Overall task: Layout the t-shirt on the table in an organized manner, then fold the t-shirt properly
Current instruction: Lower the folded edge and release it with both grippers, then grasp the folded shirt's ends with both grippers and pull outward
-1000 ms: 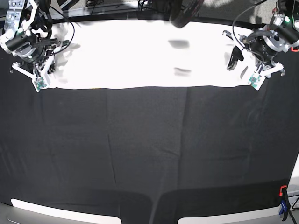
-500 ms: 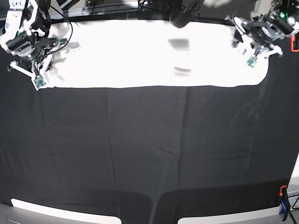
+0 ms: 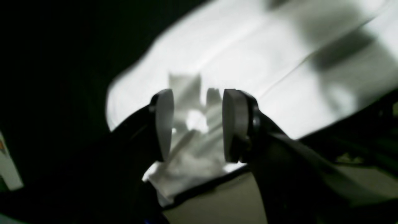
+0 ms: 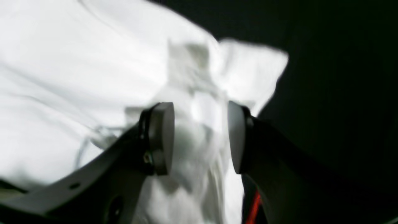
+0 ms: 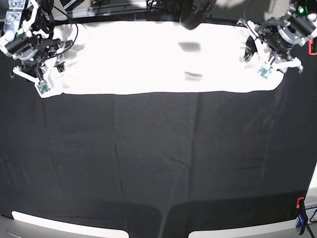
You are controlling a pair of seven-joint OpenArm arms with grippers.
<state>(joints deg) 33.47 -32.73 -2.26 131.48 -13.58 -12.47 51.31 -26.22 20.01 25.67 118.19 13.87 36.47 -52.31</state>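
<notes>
The t-shirt (image 5: pixel 158 57) reads as plain bright white from the base view, washed out by glare, with two small grey smudges near its middle; no print can be made out on the side that shows. Up close, its folds go pale grey in the creases. The tabletop (image 5: pixel 158 163) is covered in black cloth, faintly creased. The left tool (image 3: pixel 196 124) has pale grey pads (image 3: pixel 231 124) set on black fingers, and the right tool (image 4: pixel 199 137) looks the same, grey pads (image 4: pixel 163 137) on black, with a streak of red-orange beneath it. At the tabletop's near corner sits an orange and blue clamp (image 5: pixel 300 218).
</notes>
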